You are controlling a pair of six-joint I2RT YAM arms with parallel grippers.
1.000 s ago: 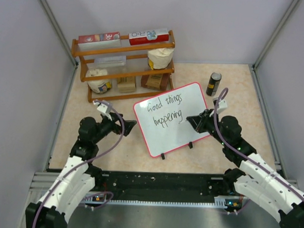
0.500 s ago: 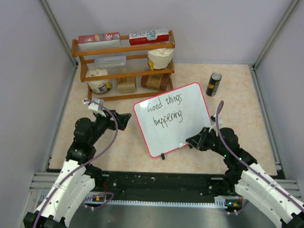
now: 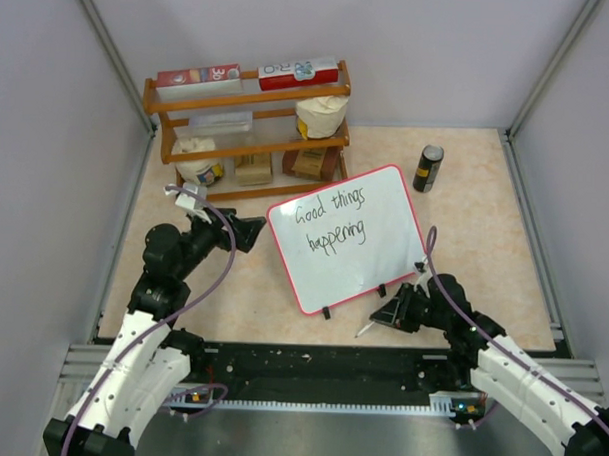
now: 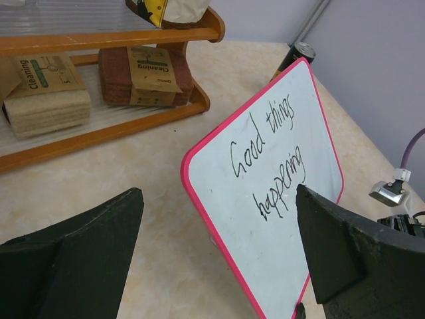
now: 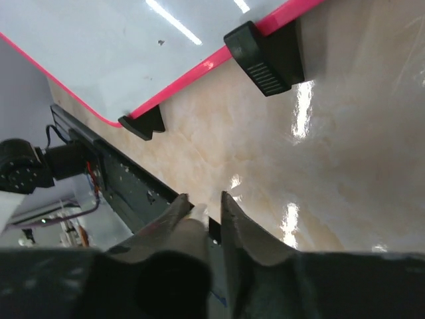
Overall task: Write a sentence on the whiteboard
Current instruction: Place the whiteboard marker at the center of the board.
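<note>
From above: red-framed glossy white whiteboard (image 3: 368,275) propped mid-table, black cursive sentence (image 3: 332,222) across top; right gripper (image 3: 389,315) releasing thin marker (image 3: 365,330) off its near edge. Left wrist: left gripper (image 4: 218,193) spread wide, facing left edge. Right wrist: beige tabletop (image 5: 332,166) beneath black clip feet (image 5: 265,60).

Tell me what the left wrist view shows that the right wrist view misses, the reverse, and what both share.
Left wrist only: the sentence, the wooden shelf of sponges and the can. Right wrist only: the board's black clip feet, the right gripper releasing a marker, the arms' black base rail. Both: the whiteboard with its pink frame, standing on the beige table.
</note>
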